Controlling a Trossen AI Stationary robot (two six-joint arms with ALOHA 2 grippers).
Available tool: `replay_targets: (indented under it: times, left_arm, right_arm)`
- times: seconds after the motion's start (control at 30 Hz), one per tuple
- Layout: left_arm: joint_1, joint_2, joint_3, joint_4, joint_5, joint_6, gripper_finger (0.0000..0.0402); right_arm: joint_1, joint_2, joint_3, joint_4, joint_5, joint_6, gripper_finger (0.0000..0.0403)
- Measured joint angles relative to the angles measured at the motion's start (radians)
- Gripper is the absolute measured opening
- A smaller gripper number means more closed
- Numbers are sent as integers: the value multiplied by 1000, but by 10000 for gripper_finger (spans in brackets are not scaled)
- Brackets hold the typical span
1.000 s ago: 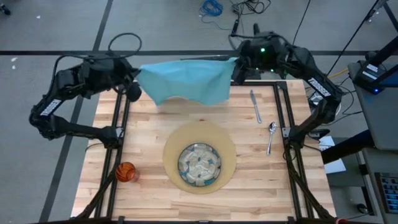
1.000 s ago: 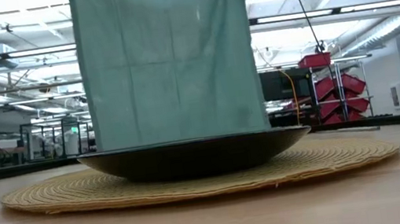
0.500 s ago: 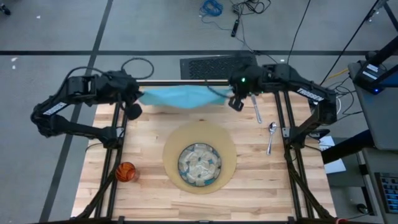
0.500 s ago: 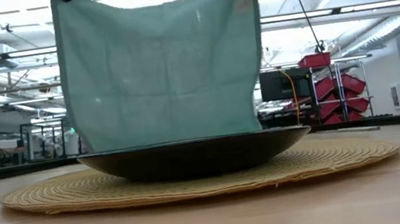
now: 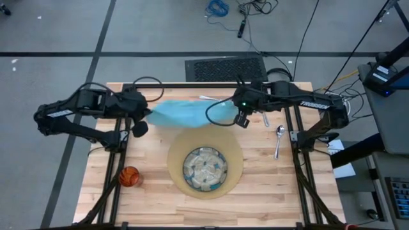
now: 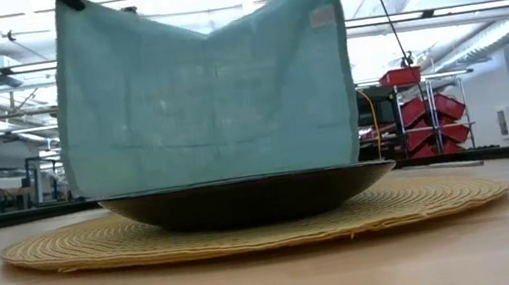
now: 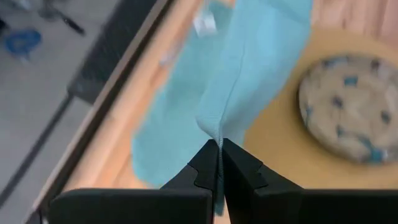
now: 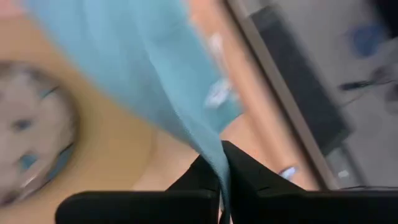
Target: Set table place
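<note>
A light-blue napkin [image 5: 185, 114] hangs spread between my two grippers above the far half of the table [image 5: 153, 211]. My left gripper [image 5: 148, 110] is shut on one upper corner, my right gripper [image 5: 236, 108] on the other. In the low view the napkin [image 6: 208, 99] hangs like a curtain behind the plate [image 6: 243, 200], which hides its lower edge. The greenish patterned plate [image 5: 204, 169] sits on the round tan mat [image 5: 176, 150]. An orange cup [image 5: 130, 176] stands near the table's left edge. A spoon [image 5: 278, 137] lies to the right. My left gripper pinches the napkin's upper left corner [image 7: 214, 127] between its two fingers, slanting down from the table's left. The cloth hangs below it. My right gripper pinches the upper right corner [image 8: 210, 143] the same way, slanting down from the right. The top edge [image 6: 208, 33] sags between the two holds.
A fork or knife [image 5: 263, 118] lies partly under my right arm, beside the spoon. Black frame rails [image 5: 121, 160] run along the table's left and right sides. Bare wood lies left and right of the mat.
Both grippers have sunk and come toward the table's near edge, tipping further downward and drawing a little apart. The napkin has come down with them from high behind the table's far edge to above its far half, and now hangs wider with a sagging top edge.
</note>
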Motion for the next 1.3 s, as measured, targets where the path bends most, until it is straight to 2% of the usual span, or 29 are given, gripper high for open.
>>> replay_targets:
  times: [0.07, 0.23, 0.53, 0.73, 0.87, 1.0, 1.13, 1.3]
  left_arm:
    - [-20, -1, 13, 50, -35, 23, 0]
    - [-91, -3, 96, 116, -53, 53, 0]
    - [-280, -2, 217, 237, -55, 67, 0]
    - [-382, -1, 245, 346, -48, 133, 0]
    - [-408, 0, 278, 369, -76, 185, 0]
    - [-410, -9, 298, 314, -140, 210, 0]
    - [-409, -16, 297, 205, -233, 185, 0]
    - [-409, -16, 251, 99, -325, 99, 0]
  right_arm:
    - [19, -8, 10, 27, 78, -23, 0]
    - [92, -34, 101, 36, 176, -40, 0]
    - [309, -54, 337, -106, 403, 6, 0]
    - [387, -54, 445, -117, 461, -22, 0]
    - [372, -53, 481, -119, 484, -66, 0]
    - [310, -54, 488, -127, 479, -96, 0]
    - [210, -49, 472, -172, 396, -92, 0]
    - [87, -47, 380, -156, 303, -101, 0]
